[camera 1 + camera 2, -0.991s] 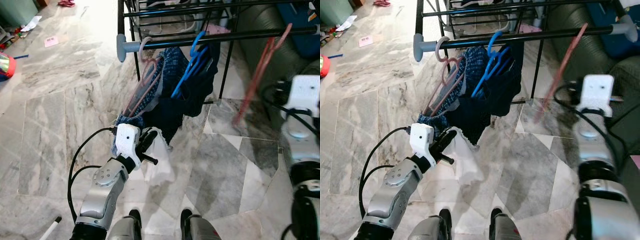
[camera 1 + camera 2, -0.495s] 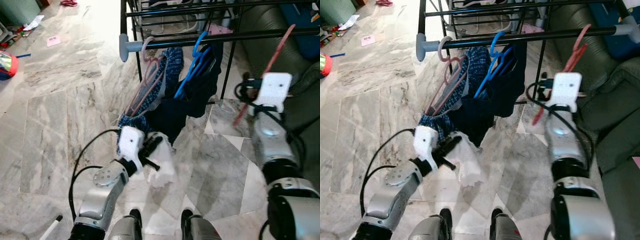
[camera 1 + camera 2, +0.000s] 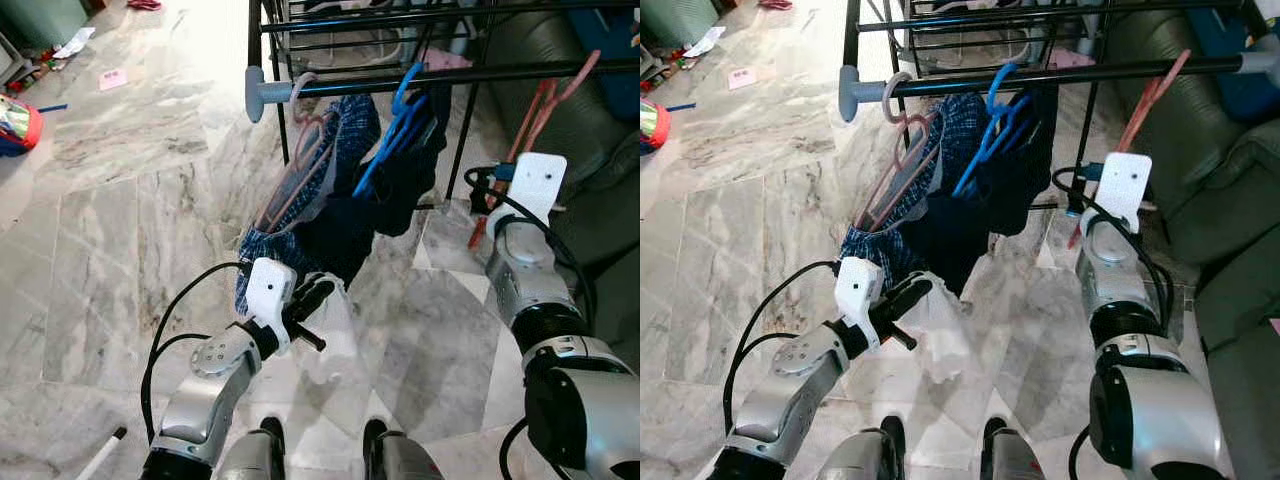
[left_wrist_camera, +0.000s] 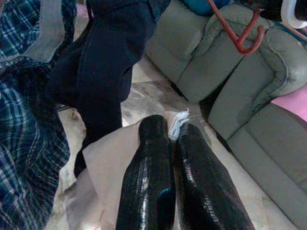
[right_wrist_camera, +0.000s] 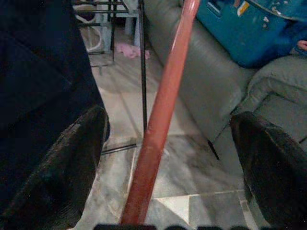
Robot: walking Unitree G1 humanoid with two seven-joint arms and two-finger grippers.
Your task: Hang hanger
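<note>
Red hanger (image 3: 535, 108): thin plastic, salmon-red, tilted, hook end up at the black rail (image 3: 560, 70) of the drying rack, lower end down by the right wrist. In right wrist view, hanger shaft (image 5: 160, 120) running up between the two widely spread black fingers (image 5: 72, 163), neither pad seen touching it. Right gripper (image 5: 163, 158) released, beside the rack's black upright, grey sofa (image 3: 1240, 260) just to its right.

Left gripper (image 4: 175, 143) clenched on a white cloth (image 3: 335, 330), both fingers pressed together with a frayed edge of cloth poking out between the tips. Cloth hanging low over the marble floor (image 3: 120, 200).

On the rail: pink hanger (image 3: 300, 150) near the grey end cap (image 3: 258, 92), carrying a blue plaid garment (image 3: 300, 215); blue hanger (image 3: 395, 120) beside it, carrying a dark navy garment (image 3: 385, 205). Both garments drooping towards the floor, touching each other.

Blue object (image 5: 259, 28) lying on the sofa. Small litter at the far left of the floor.
</note>
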